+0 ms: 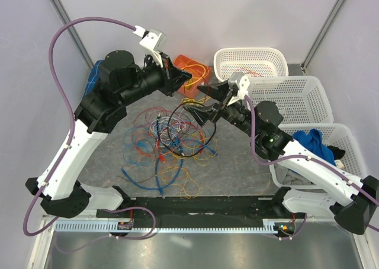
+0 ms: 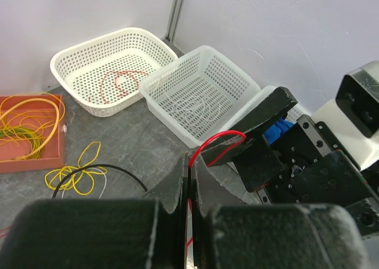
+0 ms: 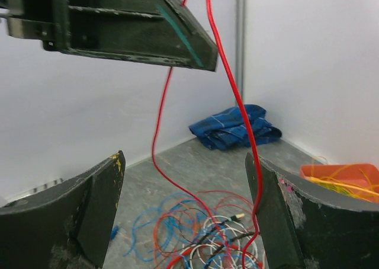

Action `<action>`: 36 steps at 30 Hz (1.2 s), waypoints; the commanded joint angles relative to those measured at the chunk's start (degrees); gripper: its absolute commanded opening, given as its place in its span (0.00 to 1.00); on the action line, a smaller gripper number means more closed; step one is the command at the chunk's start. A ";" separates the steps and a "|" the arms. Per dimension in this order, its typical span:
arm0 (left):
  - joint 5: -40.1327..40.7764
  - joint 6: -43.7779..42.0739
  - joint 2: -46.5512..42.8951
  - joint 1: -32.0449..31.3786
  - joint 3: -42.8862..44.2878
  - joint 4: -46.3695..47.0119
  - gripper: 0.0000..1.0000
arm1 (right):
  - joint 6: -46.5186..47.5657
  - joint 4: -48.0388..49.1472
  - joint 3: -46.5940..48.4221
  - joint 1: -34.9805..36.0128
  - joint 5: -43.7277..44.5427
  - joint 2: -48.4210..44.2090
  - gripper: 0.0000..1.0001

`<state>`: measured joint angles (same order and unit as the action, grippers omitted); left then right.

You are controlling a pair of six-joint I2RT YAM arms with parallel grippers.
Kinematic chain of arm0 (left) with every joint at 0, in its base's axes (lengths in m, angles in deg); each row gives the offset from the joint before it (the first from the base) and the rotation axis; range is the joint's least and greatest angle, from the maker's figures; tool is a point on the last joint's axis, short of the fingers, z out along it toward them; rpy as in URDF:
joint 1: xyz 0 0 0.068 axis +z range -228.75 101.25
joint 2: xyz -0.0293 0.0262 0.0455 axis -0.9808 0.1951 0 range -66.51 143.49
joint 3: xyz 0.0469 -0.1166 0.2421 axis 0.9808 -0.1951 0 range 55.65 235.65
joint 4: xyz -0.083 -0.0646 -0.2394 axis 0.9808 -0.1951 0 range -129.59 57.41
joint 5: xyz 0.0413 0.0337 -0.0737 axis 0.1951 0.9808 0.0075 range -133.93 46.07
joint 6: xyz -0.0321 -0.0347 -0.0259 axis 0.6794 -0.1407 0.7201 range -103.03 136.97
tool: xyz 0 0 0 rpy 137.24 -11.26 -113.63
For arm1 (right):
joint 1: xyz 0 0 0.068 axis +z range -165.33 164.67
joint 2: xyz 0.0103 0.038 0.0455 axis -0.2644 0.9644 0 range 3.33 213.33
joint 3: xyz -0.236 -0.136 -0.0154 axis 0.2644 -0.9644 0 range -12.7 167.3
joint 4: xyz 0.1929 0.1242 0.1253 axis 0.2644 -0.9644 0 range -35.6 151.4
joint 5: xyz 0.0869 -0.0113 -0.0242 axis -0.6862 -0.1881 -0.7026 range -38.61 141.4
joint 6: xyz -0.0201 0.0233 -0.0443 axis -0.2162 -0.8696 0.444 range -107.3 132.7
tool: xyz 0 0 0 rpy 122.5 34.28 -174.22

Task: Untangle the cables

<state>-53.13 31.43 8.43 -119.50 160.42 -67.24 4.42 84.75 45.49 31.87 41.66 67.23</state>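
Tangle of cables (image 1: pixel 172 140) (blue, red, orange, yellow, white, black) lies mid grey surface (image 1: pixel 237 165), strands running every way. One red cable (image 3: pixel 234 91) rises out of it near vertical and loops over at the top, where the left claw (image 2: pixel 189 183) is clamped on it; the right claw (image 3: pixel 185 158) has its fingers wide apart either side of it. Beyond: one orange tray (image 1: pixel 183 61) of yellow cables, three white baskets (image 1: pixel 296 103) along the right, two blue cloths (image 3: pixel 234 127) (one in the far left corner, one in the nearest basket), pale walls.
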 commanded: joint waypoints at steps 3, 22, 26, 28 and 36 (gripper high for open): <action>-3.29 0.83 -0.32 -0.03 0.08 1.17 0.02 | -4.29 5.29 2.80 0.17 -5.64 1.58 0.91; -2.33 4.44 -1.72 -0.20 -6.07 6.53 0.02 | -11.50 5.65 4.83 2.02 5.51 7.47 0.07; 1.80 3.91 -3.30 -0.20 -7.30 6.79 0.02 | -11.85 2.32 3.86 2.02 9.38 5.28 0.00; 4.44 3.91 -4.44 -0.20 -8.35 7.05 0.03 | -11.42 -1.45 4.29 2.02 13.23 4.22 0.00; 12.61 3.82 -8.93 -0.12 -14.32 9.51 0.42 | -9.39 -17.62 11.49 1.49 25.20 4.65 0.00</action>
<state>-46.79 34.90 3.16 -119.74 148.44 -61.95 -6.11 75.79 51.33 33.99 58.42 72.37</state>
